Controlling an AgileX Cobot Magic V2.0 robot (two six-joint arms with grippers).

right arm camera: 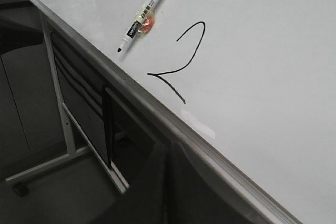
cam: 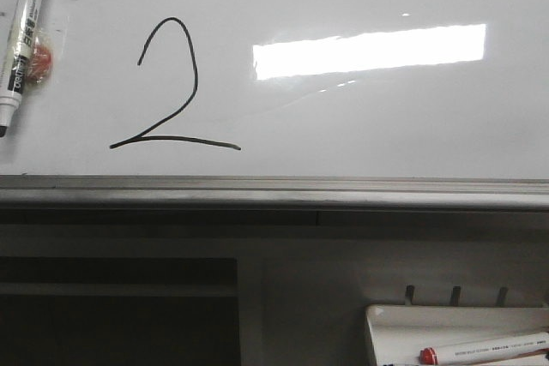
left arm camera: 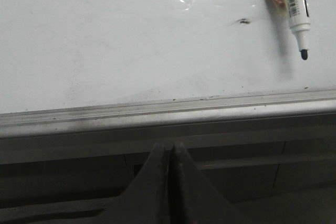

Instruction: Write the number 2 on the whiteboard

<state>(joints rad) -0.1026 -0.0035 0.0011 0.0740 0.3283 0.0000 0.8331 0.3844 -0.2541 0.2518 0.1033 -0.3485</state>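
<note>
A thin black number 2 (cam: 171,92) is drawn on the glossy whiteboard (cam: 369,126), left of the bright light reflection. It also shows in the right wrist view as the number 2 (right arm camera: 181,61) on the whiteboard (right arm camera: 262,77). A white marker with a black tip (cam: 21,40) clings to the board at the far left, uncapped end down; the same marker (left arm camera: 295,9) (right arm camera: 142,14) appears in both wrist views. My left gripper (left arm camera: 171,148) is shut and empty, below the board's grey rail (left arm camera: 157,116). My right gripper (right arm camera: 169,148) is shut and empty, below the rail too.
A small white tray (cam: 455,332) at the lower right of the front view holds a red-capped marker (cam: 485,351). The board's stand with a wheel (right arm camera: 20,188) and dark panels lies under the rail (cam: 274,190).
</note>
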